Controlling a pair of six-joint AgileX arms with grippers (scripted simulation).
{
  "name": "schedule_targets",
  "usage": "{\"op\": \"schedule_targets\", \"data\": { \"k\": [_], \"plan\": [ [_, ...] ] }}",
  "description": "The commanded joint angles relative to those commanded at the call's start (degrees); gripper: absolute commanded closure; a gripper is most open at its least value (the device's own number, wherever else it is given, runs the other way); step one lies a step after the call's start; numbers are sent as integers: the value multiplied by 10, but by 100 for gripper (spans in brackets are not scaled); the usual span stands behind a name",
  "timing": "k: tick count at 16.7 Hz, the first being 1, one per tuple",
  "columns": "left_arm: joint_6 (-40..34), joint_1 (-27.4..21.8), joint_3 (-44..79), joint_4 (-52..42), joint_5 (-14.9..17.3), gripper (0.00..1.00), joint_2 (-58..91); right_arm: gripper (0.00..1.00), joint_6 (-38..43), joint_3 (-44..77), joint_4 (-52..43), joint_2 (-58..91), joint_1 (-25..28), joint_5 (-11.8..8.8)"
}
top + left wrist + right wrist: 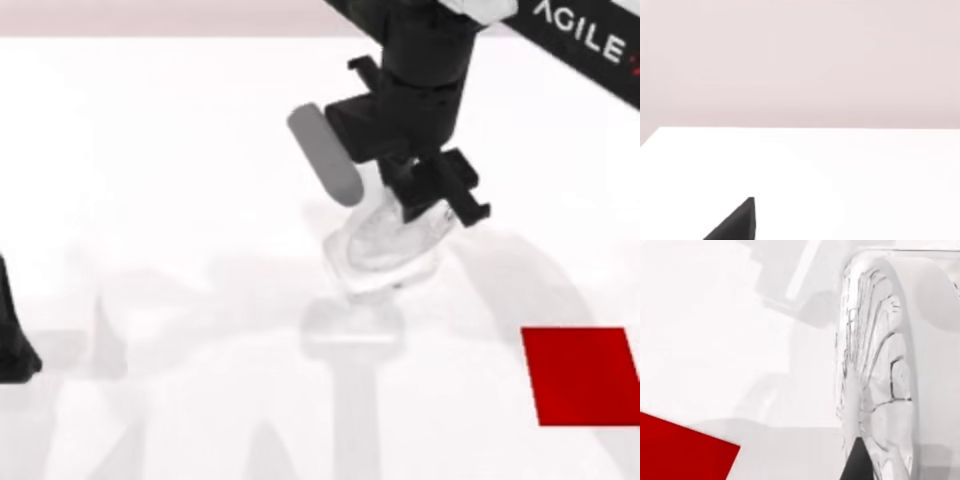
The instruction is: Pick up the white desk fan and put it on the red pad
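White desk fan (385,245) was near the middle of the desk (150,200), a little toward the far edge, with the right gripper (425,200) down on its top. From above, its shadow lay separately on the desk in front of it, so I judged that it was already lifted, but only a little. The right wrist view showed the grille very close beside one dark fingertip (856,462), and I judged the pincer to be closed on the fan, although the contact itself was hidden. The red pad (585,375) lay at the right edge, nearer to the front, well apart from the fan. To do the carry well, the arm should travel slowly toward that edge, keep the fan level, and lower it only when the base was fully over the red square. The left gripper (15,340) was parked at the left edge; whether it was open I cannot tell.
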Motion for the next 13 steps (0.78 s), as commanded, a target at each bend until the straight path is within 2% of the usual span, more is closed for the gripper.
{"op": "schedule_targets", "data": {
  "k": [5, 10, 13],
  "plan": [
    [0, 0, 0, 0, 0, 0, 0, 100, -1, 73, -65, 16, 3, 0],
    [0, 0, 0, 0, 0, 0, 0, 100, 1, 64, -61, 7, -2, 0],
    [0, 0, 0, 0, 0, 0, 0, 100, 8, 8, -45, -38, -20, -1]
  ]
}}
